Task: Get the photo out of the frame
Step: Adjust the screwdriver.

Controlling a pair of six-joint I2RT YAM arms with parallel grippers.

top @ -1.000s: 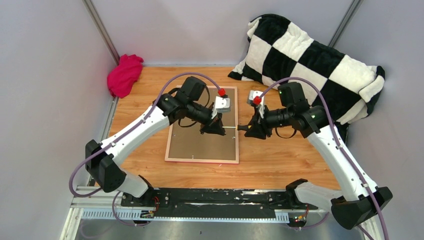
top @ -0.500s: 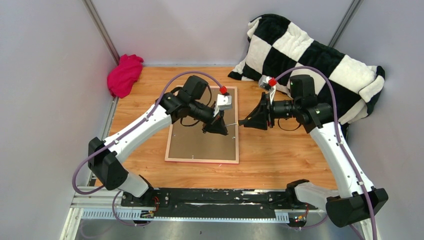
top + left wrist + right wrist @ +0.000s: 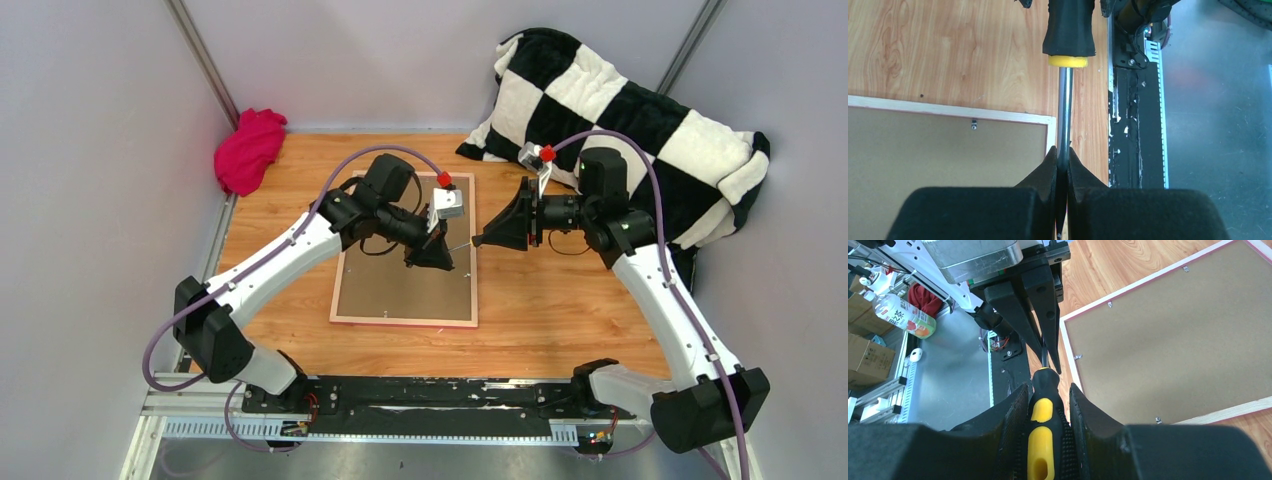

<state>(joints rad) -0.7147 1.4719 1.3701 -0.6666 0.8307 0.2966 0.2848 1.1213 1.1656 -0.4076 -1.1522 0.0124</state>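
The frame lies face down on the table, so the photo is hidden, presumably inside it. Above its right edge the left gripper pinches a screwdriver by the shaft and the right gripper clamps the handle, a mid-air handover. Next, one grip must release so the tip can reach the metal clips.

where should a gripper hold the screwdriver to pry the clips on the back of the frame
Grip the screwdriver by its thick textured handle, closing across it from the sides, as the right gripper does; that leaves the tip free. The left gripper pinches the thin smooth shaft, which would likely slip or twist.
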